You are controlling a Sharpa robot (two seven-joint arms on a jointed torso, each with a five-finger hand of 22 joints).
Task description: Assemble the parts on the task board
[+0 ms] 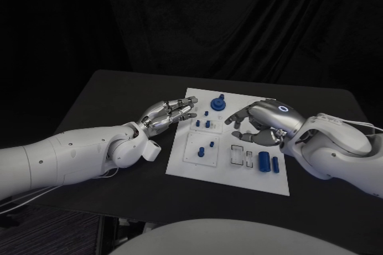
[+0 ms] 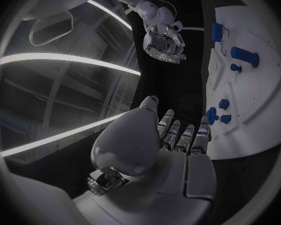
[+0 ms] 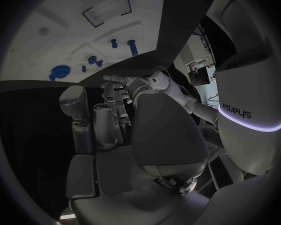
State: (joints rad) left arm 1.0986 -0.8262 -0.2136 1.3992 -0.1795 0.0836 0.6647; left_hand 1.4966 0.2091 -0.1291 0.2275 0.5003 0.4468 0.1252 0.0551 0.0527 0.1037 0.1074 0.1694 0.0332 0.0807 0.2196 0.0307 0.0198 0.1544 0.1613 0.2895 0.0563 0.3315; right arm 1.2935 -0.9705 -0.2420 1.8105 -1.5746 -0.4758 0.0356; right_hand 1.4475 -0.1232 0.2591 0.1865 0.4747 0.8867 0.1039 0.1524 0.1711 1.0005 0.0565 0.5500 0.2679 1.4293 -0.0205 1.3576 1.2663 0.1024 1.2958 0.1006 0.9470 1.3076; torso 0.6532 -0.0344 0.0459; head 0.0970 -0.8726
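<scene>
Item: white board (image 1: pixel 227 180) lying on the black desk (image 1: pixel 104 94), carrying small blue parts.

Left robot hand (image 1: pixel 166 115): hovering at the board's edge, fingers apart, holding nothing. Blue pegs (image 1: pixel 202 123) are standing just beyond its fingertips.

Right robot hand (image 1: pixel 259 121): hanging over the board, fingers loosely spread, holding nothing. A blue knob (image 1: pixel 218 104) is sitting between the two hands; blue bars (image 1: pixel 264 160) are lying just beneath the right wrist.

Handling, judged: parts looking light, rigid, smooth plastic, likely slippery; pinching each across its sides is advisable.

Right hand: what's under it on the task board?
The right hand hangs over the task board, fingers curled down, holding nothing visible. Bare white board shows around it; the patch directly under the palm is covered. Blue parts lie nearer the robot.
</scene>
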